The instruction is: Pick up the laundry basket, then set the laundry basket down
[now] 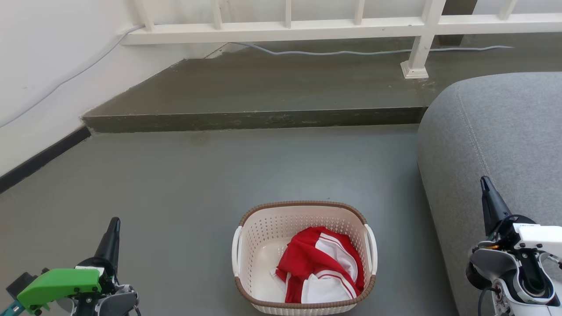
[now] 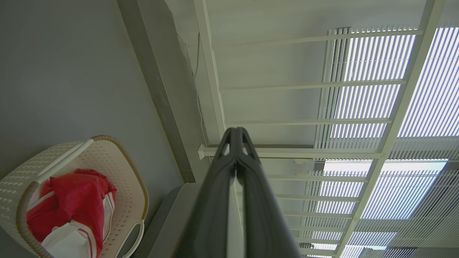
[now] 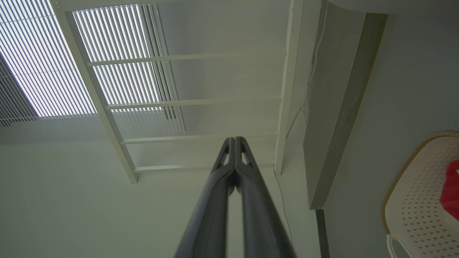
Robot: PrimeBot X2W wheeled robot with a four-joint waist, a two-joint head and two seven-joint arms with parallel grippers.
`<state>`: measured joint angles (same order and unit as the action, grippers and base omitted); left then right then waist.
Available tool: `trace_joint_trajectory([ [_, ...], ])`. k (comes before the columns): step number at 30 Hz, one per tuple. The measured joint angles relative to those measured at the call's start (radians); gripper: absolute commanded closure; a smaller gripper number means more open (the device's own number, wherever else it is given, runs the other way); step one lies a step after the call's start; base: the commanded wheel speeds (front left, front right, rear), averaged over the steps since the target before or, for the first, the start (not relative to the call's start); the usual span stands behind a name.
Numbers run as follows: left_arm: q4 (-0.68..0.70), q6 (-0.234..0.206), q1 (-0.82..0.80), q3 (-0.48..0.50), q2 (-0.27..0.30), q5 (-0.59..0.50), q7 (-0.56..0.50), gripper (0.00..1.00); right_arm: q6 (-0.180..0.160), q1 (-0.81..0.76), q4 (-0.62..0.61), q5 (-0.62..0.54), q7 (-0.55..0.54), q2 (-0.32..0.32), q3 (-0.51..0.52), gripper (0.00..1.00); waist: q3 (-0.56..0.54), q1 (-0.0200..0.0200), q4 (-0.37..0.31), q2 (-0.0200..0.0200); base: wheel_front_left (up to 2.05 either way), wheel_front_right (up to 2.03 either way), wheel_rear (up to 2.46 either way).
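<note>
Right of the laundry basket (image 1: 272, 232) stands a grey sofa (image 1: 505, 145).

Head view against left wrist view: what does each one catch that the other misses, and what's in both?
The head view adds the right gripper, shut, beside the grey sofa, the black baseboard along the wall, and the left arm's green cover. The left wrist view adds slatted window blinds behind the railing's upper bars. Both share the laundry basket on the floor, the red and white garment in it, the raised concrete step, the white railing, and the left gripper, fingers shut.
</note>
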<state>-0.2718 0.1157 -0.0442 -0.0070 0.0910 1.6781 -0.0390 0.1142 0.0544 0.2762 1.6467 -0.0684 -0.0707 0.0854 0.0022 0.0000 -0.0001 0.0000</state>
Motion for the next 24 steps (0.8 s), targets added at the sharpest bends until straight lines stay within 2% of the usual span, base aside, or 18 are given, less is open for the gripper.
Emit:
trace_joint_trajectory([
  [24, -0.003, 0.003, -0.002, 0.001, -0.001, 0.000, -0.001, 1.00, 0.000, 0.000, 0.003, 0.000, -0.002, 0.001, 0.001, 1.00, 0.000, 0.0000, 0.000, 0.0000, 0.00, 0.00, 0.00],
])
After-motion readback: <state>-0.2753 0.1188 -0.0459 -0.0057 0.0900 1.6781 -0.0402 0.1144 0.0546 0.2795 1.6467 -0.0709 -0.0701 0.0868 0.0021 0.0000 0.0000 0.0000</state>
